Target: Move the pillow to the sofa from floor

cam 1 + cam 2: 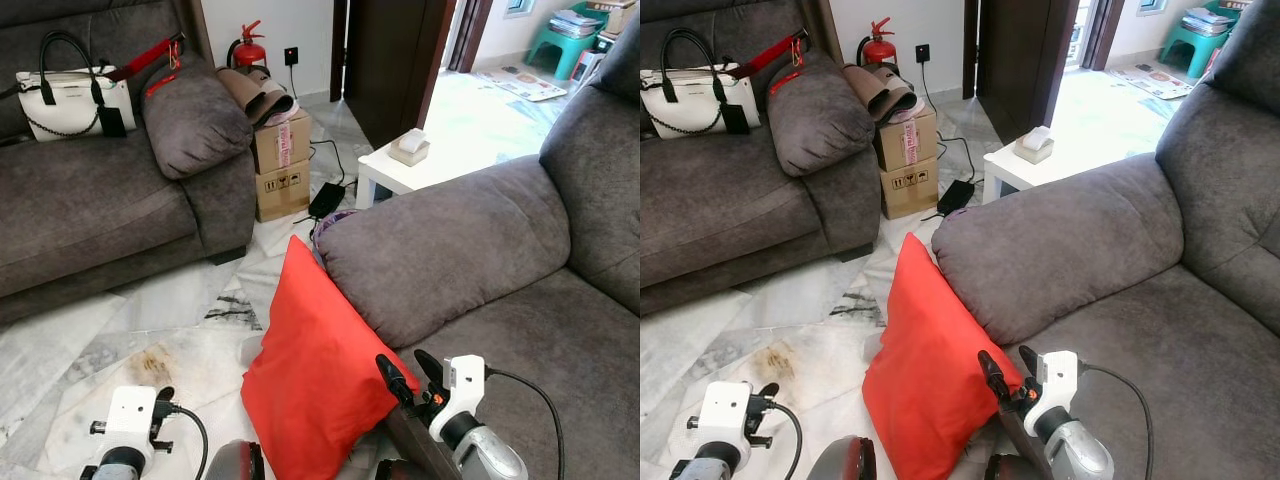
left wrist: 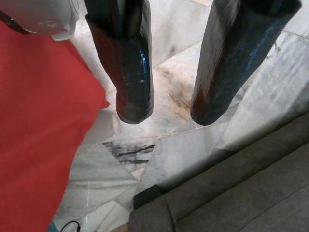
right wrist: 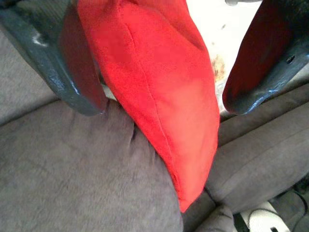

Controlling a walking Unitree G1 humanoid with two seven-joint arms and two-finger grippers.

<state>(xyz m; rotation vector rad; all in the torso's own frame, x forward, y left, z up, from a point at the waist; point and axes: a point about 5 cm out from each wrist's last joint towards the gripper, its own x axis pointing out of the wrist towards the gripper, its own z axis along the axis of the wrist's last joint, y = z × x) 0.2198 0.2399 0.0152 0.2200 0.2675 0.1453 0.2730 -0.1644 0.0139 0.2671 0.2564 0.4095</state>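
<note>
While the red pillow [image 1: 318,360] stands on the floor [image 1: 150,330], leaning on the near sofa [image 1: 520,330] arm, the right pincer [image 1: 410,372] touches its edge. Right wrist: fingers apart, straddling the pillow's edge; push deeper before closing. Left wrist: left pincer [image 2: 170,113] apart, hanging above the floor beside the pillow.

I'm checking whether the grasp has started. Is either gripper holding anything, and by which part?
Nothing is held yet. The right gripper is open, its fingers straddling the red pillow near its edge without clamping. The left gripper is open over the floor.
</note>
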